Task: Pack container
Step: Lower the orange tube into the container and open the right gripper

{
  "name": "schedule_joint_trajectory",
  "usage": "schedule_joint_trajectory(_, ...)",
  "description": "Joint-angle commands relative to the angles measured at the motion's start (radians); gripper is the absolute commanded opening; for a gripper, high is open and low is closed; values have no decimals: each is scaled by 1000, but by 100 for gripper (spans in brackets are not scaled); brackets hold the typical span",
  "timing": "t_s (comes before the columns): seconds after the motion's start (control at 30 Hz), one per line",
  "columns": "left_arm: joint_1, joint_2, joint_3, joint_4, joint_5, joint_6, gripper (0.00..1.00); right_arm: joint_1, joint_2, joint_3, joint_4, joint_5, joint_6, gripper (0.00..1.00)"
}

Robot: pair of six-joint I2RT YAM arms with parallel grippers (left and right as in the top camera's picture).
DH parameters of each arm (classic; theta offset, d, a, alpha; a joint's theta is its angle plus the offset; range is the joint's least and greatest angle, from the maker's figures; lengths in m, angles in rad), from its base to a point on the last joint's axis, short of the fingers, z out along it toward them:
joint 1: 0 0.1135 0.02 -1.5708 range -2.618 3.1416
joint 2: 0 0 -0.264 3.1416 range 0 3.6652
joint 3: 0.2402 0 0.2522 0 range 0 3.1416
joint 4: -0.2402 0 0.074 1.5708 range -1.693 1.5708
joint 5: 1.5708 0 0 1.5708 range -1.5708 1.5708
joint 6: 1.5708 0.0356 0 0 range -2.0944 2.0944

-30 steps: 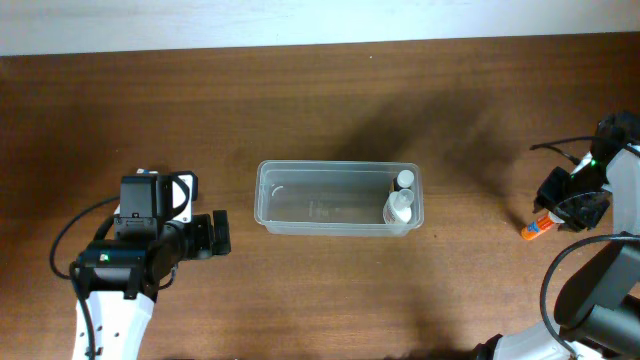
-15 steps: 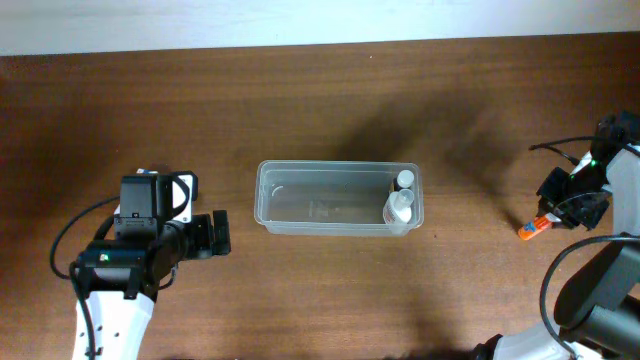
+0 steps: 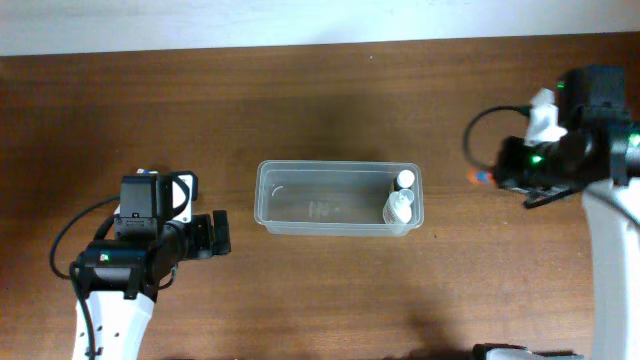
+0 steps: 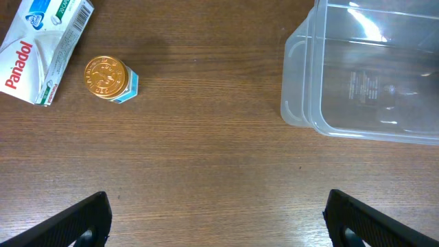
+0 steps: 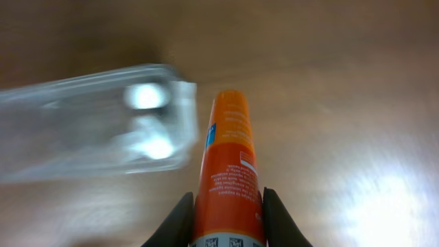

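The clear plastic container (image 3: 338,198) sits mid-table with two small white-capped bottles (image 3: 400,203) at its right end. It also shows in the left wrist view (image 4: 363,75) and, blurred, in the right wrist view (image 5: 89,130). My right gripper (image 5: 226,213) is shut on an orange tube (image 5: 228,171) and holds it above the table just right of the container; the tube's tip shows overhead (image 3: 481,178). My left gripper (image 3: 218,236) is open and empty, left of the container.
A white Panadol box (image 4: 42,49) and a small gold-lidded jar (image 4: 108,77) lie on the wooden table left of the container, under my left arm in the overhead view. The table's far edge meets a white wall (image 3: 300,20).
My right arm has lifted the orange tube from the far right of the table and carried it left toward the container. The left arm has not moved.
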Motion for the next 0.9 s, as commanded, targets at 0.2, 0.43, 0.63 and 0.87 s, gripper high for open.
schedule_joint_trajectory(0.2,-4,1,16,-4,18,-2,99,455,15,86,78,68,101,19)
schedule_joint_trajectory(0.43,-4,1,16,-10,18,-2,99,513,193,86,119,83,100,19)
schedule_joint_trajectory(0.63,-4,1,16,-10,18,-2,99,513,338,86,136,84,96,19)
schedule_joint_trajectory(0.87,-4,1,16,-10,18,-2,99,513,453,86,142,126,96,19)
